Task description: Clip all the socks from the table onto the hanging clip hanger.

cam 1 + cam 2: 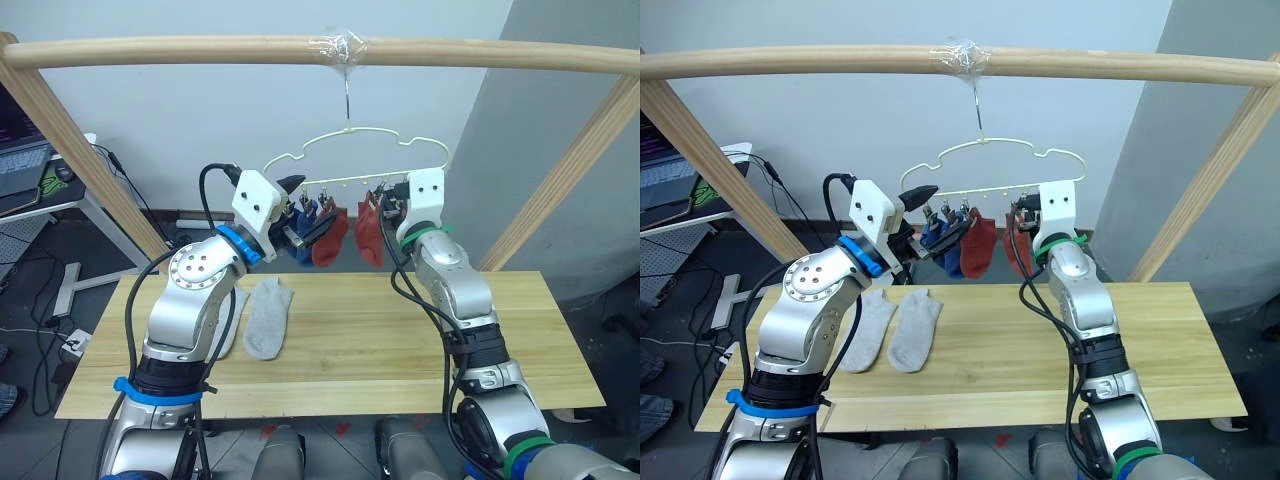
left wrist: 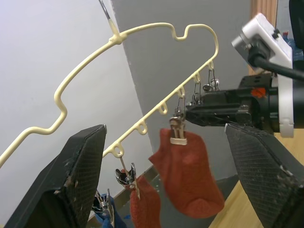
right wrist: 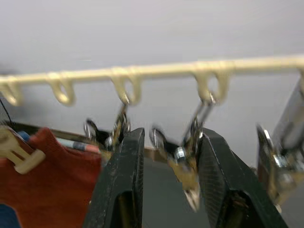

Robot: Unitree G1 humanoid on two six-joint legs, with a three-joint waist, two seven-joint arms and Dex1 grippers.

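Currently 4 socks are on the clip hanger [image 1: 990, 150]: 2 blue socks [image 1: 940, 240] at its left end, then 2 rust red socks [image 1: 980, 245]. The 2 light grey socks [image 1: 895, 328] lie flat side by side on the table [image 1: 1040, 350], left of centre, under your left arm.

Left pincer [image 1: 300, 215] is raised just beside the blue and red socks, spread wide and holding nothing; in its wrist view both fingers frame the hanger with open air between them. Right pincer [image 3: 166, 185] is up at the hanger's right end, fingers narrowly apart and straddling 1 empty clip [image 3: 187, 161]. I can't tell whether the pads touch it. 2 clips at that end look free.

Judged step: the red sock is clipped, and the right pincer is staging on the next empty clip. Roughly 2/3 done.

What your next move calls for:
- Bring the left pincer down to the table and take 1 grey sock by its cuff, not both.
- Lift the cuff to the free clip while the right pincer squeezes that clip open.
- The hanger hangs from 1 hook on the wooden pole [image 1: 960, 62], so expect swing; steady it before feeding the cuff.
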